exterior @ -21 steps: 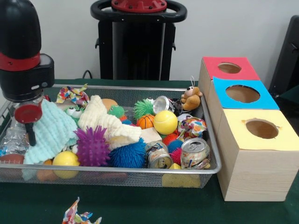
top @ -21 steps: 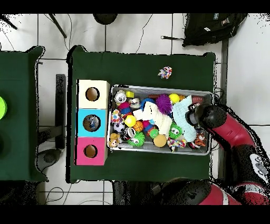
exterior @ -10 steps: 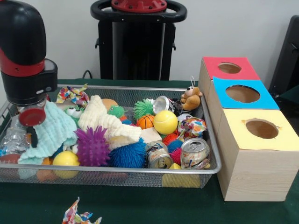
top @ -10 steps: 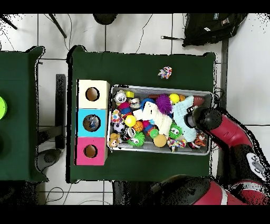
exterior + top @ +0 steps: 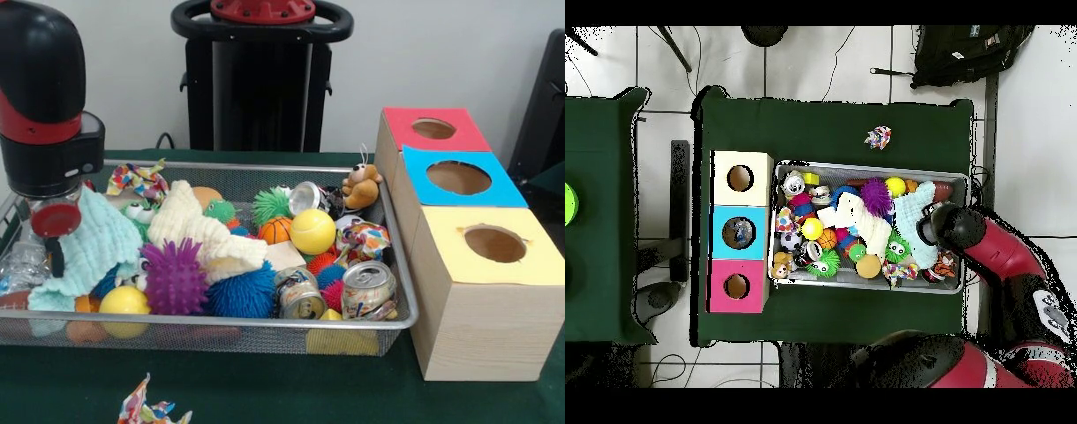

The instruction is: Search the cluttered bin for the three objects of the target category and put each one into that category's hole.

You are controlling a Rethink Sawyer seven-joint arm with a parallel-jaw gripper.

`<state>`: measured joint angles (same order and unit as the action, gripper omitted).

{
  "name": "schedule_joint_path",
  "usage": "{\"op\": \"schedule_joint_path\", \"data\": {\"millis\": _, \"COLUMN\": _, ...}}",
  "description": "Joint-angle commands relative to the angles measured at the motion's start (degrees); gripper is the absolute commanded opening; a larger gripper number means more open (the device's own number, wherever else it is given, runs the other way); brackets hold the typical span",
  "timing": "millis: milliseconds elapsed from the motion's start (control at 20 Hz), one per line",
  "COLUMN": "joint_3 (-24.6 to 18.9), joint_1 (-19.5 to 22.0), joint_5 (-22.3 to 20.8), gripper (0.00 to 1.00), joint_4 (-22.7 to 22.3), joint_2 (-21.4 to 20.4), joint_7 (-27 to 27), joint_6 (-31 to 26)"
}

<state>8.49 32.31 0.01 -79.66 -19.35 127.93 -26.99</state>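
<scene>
My gripper (image 5: 55, 252) hangs low over the left end of the wire mesh bin (image 5: 265, 321), right against the mint green cloth (image 5: 97, 243), which partly hides it. Overhead, the gripper (image 5: 931, 226) sits at the cloth's (image 5: 910, 212) right edge. The bin also holds crushed cans (image 5: 367, 288) (image 5: 298, 295), a third can (image 5: 307, 196), a yellow ball (image 5: 312, 231), a small basketball (image 5: 274, 230), purple (image 5: 174, 278) and blue (image 5: 240, 293) spiky balls, a cream cloth (image 5: 199, 231) and a teddy (image 5: 360, 185). Beside the bin stand the red-topped (image 5: 433, 129), blue-topped (image 5: 459, 177) and yellow-topped (image 5: 494, 244) boxes, each with a hole.
A colourful wrapper (image 5: 150, 411) lies on the green table in front of the bin, seen overhead as the wrapper (image 5: 878, 137). Crumpled clear plastic (image 5: 22, 261) fills the bin's left corner. The robot's arm (image 5: 1005, 260) reaches in from the bin's right side overhead.
The arm has shifted a little over the bin's left end, and the mint cloth's lower edge has been dragged left along with the gripper.
</scene>
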Motion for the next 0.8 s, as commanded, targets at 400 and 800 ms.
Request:
{"op": "schedule_joint_path", "data": {"millis": 400, "joint_3": 0.07, "joint_1": 1.53, "joint_5": -4.62, "gripper": 1.00, "joint_4": 0.95, "joint_2": -0.79, "joint_7": -0.13, "joint_6": -1.51}}
{"op": "schedule_joint_path", "data": {"millis": 800, "joint_3": 0.23, "joint_1": 2.11, "joint_5": -4.98, "gripper": 1.00, "joint_4": 1.58, "joint_2": 0.32, "joint_7": 0.04, "joint_6": 0.14}}
